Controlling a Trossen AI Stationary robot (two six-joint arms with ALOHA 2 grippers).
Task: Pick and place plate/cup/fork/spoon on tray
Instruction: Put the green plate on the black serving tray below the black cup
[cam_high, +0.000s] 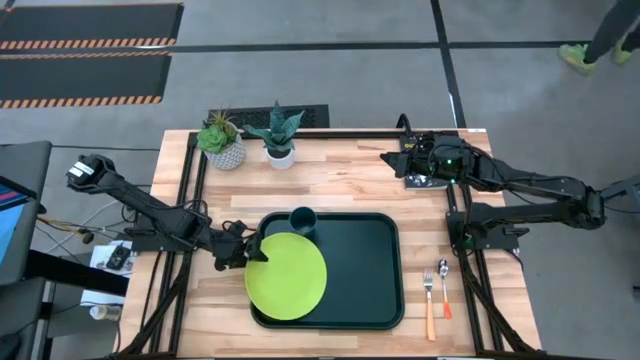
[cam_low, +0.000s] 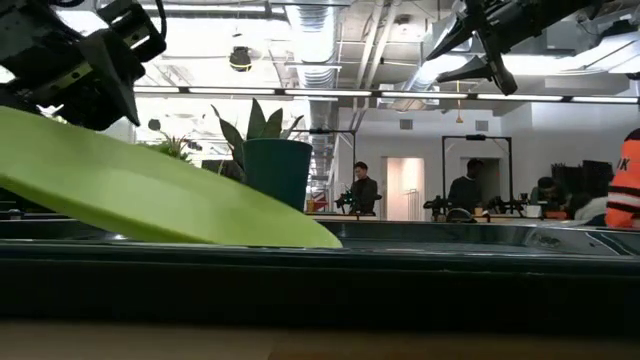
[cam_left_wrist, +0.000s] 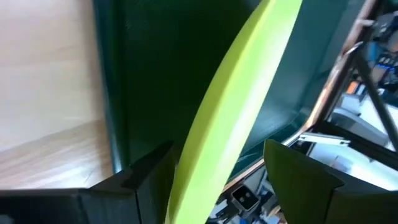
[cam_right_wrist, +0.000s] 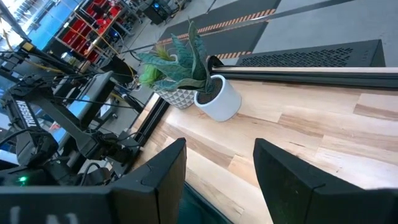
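Releasing the plate (cam_high: 288, 277) at its left edge, the left gripper (cam_high: 252, 249) has it tilted between open fingers over the tray (cam_high: 375, 270), beside the cup (cam_high: 303, 221). Right gripper (cam_high: 412, 163) hovers with fingers apart, empty.

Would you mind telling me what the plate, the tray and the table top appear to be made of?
The plate, tilted between the left gripper's open fingers, looks like plastic: uniform lime green, matte, smooth edge. The tray is likely plastic as well: dark green, moulded rounded corners, a slight sheen. The table top is pale wood, showing grain and joined strips.
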